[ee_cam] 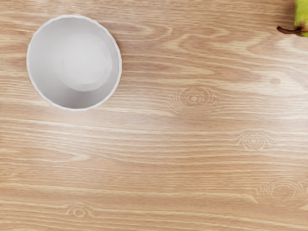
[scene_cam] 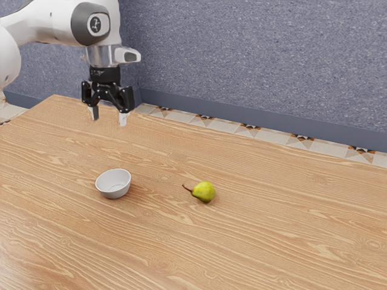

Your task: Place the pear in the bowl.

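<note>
The gripper [scene_cam: 109,116] is hanging wide open; it should be straddling the pear [scene_cam: 204,192] at its fattest, avoiding the stem [ee_cam: 288,31].

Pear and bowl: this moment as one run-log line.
pear: on table, apart from bowl | bowl: upright, empty | gripper: open, raised, empty

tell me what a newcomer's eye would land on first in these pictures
Probably the yellow-green pear, the brightest colour here, lying on the wooden table with its thin stem pointing toward the bowl. Next would likely come that small white bowl, empty and upright, toward the exterior view's left from the pear. The black gripper also stands out, hanging open above the table against the speckled blue-grey wall.
</note>
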Controlling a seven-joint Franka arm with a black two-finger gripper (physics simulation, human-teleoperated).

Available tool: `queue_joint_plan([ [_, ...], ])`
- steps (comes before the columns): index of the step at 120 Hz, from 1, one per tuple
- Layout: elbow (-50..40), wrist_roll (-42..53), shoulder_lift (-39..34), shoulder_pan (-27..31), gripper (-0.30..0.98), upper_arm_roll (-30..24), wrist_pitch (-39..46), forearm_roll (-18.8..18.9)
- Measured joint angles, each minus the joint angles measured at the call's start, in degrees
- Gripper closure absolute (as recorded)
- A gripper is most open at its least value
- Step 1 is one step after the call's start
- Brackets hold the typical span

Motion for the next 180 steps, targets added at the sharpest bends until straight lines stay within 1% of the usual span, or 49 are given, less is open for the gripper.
queue_joint_plan([
  [16, 0.9, 0.7, 0.2, 0.2, 0.01, 0.0, 6.3, -0.2],
  [37, -0.7, 1.4, -1.3, 0.2, 0.01, 0.3, 10.1, 0.0],
  [44, -3.1, 1.5, -2.5, -0.1, 0.01, 0.4, 11.0, 0.4],
  [54, -8.8, 1.7, -4.5, -0.1, 0.01, 0.4, 12.6, 0.9],
  [73, -19.4, 6.4, -6.9, -2.1, 0.01, 0.3, 20.1, 1.2],
  [96, -26.4, 13.9, -4.1, -4.6, 0.01, 0.3, 30.3, 0.7],
  [116, -26.1, 21.1, -0.9, -6.2, 0.01, 0.2, 37.7, -0.1],
  [134, -21.8, 26.7, 3.7, -6.5, 0.01, -0.5, 40.8, -0.9],
  [144, -19.3, 29.2, 6.0, -5.3, 0.01, -3.4, 41.8, -1.1],
  [155, -18.2, 31.7, 7.6, -2.8, 0.01, -7.5, 42.6, -1.1],
  [165, -17.1, 33.6, 9.8, -2.6, 0.01, -8.5, 43.1, -1.2],
  [180, -16.9, 35.9, 11.3, -3.1, 0.01, -8.8, 44.8, -2.1],
])
